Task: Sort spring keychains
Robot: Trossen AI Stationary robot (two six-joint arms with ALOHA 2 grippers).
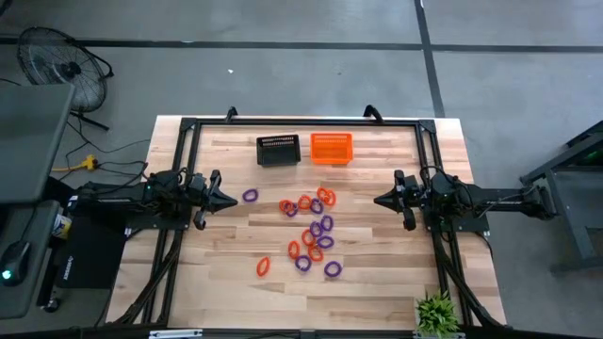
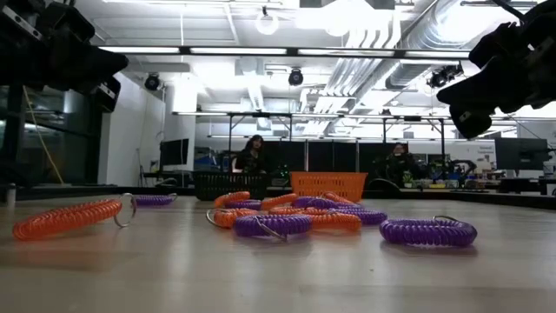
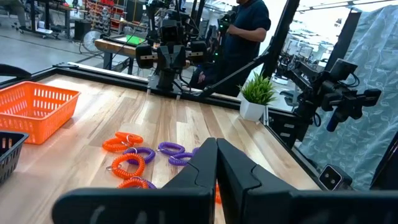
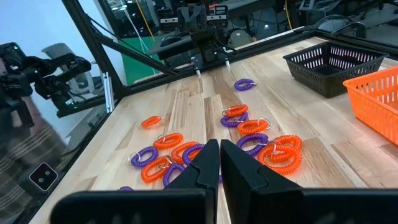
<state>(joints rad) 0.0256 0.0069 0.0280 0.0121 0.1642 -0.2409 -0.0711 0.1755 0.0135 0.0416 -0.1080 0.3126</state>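
Closest to the table-level camera, an orange coiled spring keychain (image 2: 68,218) with a metal ring lies on my pale wooden plank table (image 1: 377,282), and a purple coiled one (image 2: 427,231) lies further along, each apart from the main scatter. Most of the small purple and orange spring keychains (image 1: 309,231) lie loose in the middle of the table, between my two arms, some touching or overlapping. One purple loop (image 1: 250,196) sits by itself just in front of my left gripper (image 1: 229,199). My left gripper hovers at the left side, clenched on nothing. My right gripper (image 1: 381,200) hovers at the right side, also pinched closed and empty. Both point inward at the scatter. At the far edge a black mesh basket (image 1: 278,150) and an orange mesh basket (image 1: 331,148) stand side by side
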